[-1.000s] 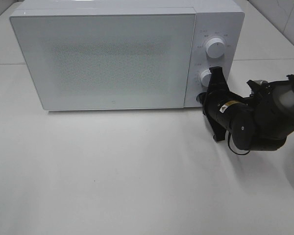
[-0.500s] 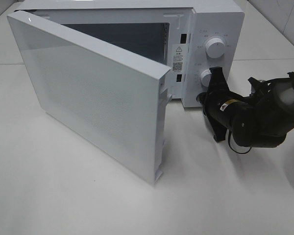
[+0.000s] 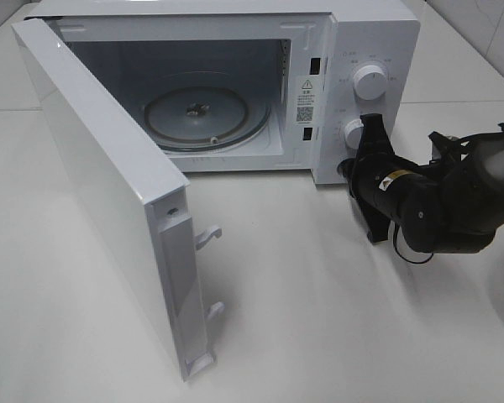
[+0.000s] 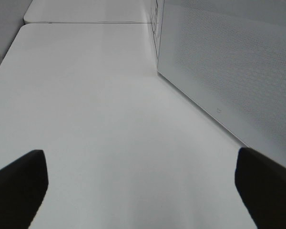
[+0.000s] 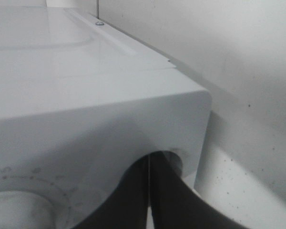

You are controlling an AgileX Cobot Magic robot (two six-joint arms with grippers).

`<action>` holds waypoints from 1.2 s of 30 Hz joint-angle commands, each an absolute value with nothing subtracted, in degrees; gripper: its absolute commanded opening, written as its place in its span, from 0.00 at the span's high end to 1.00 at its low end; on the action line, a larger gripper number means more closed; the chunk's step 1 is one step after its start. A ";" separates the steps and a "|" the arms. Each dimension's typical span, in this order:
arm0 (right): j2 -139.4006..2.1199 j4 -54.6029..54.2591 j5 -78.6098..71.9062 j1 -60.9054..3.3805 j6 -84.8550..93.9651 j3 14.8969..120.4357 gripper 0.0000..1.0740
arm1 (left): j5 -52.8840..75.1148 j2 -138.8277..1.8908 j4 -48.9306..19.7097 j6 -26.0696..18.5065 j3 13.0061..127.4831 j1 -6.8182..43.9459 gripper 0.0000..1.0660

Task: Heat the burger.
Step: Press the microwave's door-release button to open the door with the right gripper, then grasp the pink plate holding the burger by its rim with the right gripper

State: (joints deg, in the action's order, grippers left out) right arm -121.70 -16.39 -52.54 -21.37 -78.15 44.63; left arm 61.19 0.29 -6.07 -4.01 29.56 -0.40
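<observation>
So the microwave [image 3: 374,34] is all white, knobs [image 3: 369,81] too. The door [image 4: 219,62] has a fine grey dot mesh across its panel. Inside it's pale grey, with a clear glass turntable [image 3: 206,117]. The label [image 3: 304,99] is white with black print. The table [image 3: 336,336] is off-white. The right arm [image 3: 437,210] is black with a small yellow sticker [image 3: 396,177], and the left gripper [image 4: 142,188] is black as well.

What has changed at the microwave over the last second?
The microwave door swung from fully shut to wide open on its left hinge, baring the glass turntable. Nothing was grasped or released. The right gripper stayed shut, pressed against the lower part of the control panel.
</observation>
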 commanded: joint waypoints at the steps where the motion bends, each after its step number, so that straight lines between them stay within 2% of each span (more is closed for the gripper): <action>1: -118.09 -18.68 -61.13 -20.00 -79.98 44.40 1.00 | 61.25 0.46 -6.36 -3.72 29.56 -0.57 0.06; 13: -115.05 -12.03 -54.09 -20.00 -82.56 39.71 1.00 | 61.25 0.46 -6.30 -3.72 29.56 -0.57 0.06; 23: -107.03 -3.61 -43.03 -20.00 -81.42 34.26 1.00 | 61.25 0.46 -6.30 -3.72 29.56 -0.57 0.06; 36: -94.08 -2.35 -20.86 -20.00 -61.99 33.75 0.97 | 61.25 0.46 -6.30 -3.72 29.56 -0.57 0.06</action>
State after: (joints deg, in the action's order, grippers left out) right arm -95.00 -3.04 -22.46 -20.17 -64.40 33.69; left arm 61.19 0.29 -6.07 -4.01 29.56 -0.40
